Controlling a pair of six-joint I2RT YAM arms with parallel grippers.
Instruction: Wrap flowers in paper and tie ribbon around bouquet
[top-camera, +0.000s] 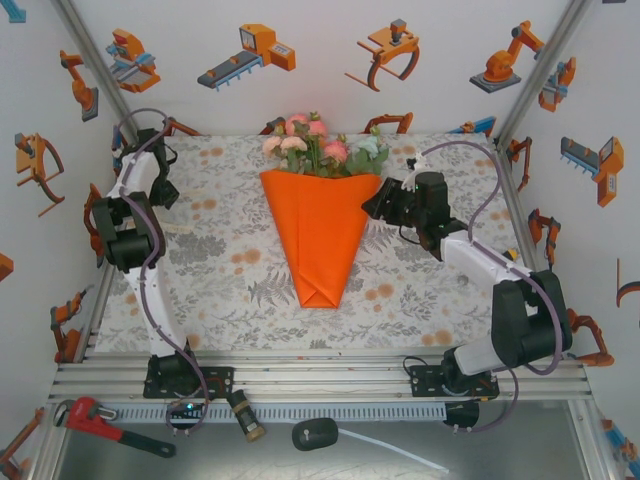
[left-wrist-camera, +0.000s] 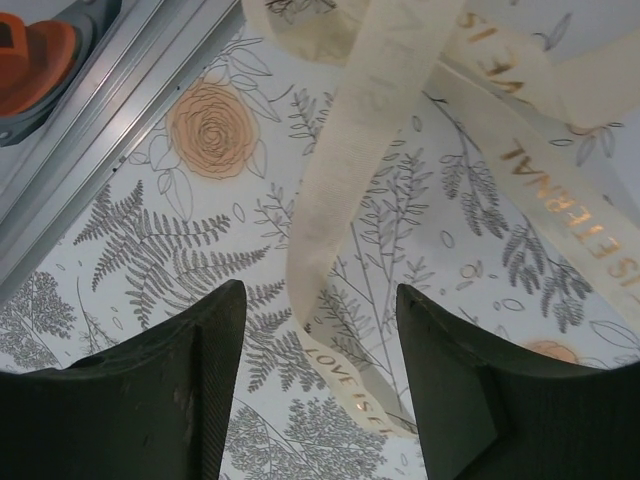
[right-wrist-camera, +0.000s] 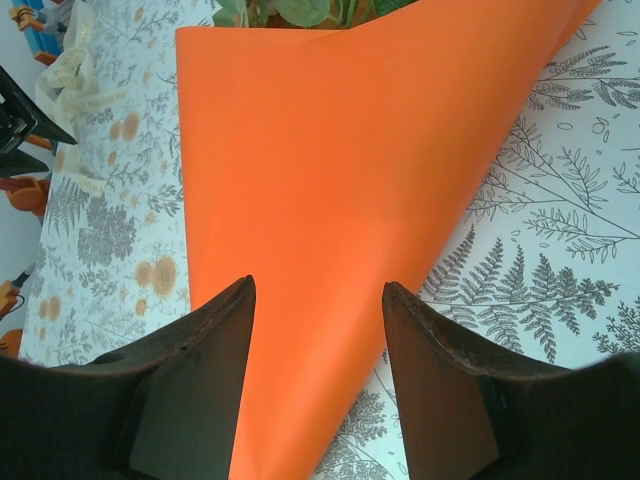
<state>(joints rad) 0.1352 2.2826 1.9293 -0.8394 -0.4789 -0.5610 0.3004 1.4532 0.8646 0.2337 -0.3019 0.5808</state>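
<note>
Top external view. I logged the bouquet (top-camera: 320, 235) lying in the middle of the floral tablecloth (top-camera: 220, 270): an orange cone with its point toward the arm bases. The flowers (top-camera: 320, 148), pink and cream with green leaves, stood out of its wide far end. The left arm (top-camera: 130, 225) was folded up at the left edge of the table, well apart from the cone. The right arm (top-camera: 480, 260) reached in to the cone's upper right edge. A red pipe wrench (top-camera: 105, 425) lay on the near shelf.

Left wrist view. I noted the left gripper (left-wrist-camera: 320, 300) with jaws standing apart over the tablecloth, clamped on nothing. One strand of the ribbon (left-wrist-camera: 340, 170), cream with gold lettering, ran down through the gap between them. An aluminium rail (left-wrist-camera: 100, 130) crossed the upper left corner.

Right wrist view. I noted the right gripper (right-wrist-camera: 318, 285) with jaws spread and empty, poised over the paper (right-wrist-camera: 350, 170) of the cone.
</note>
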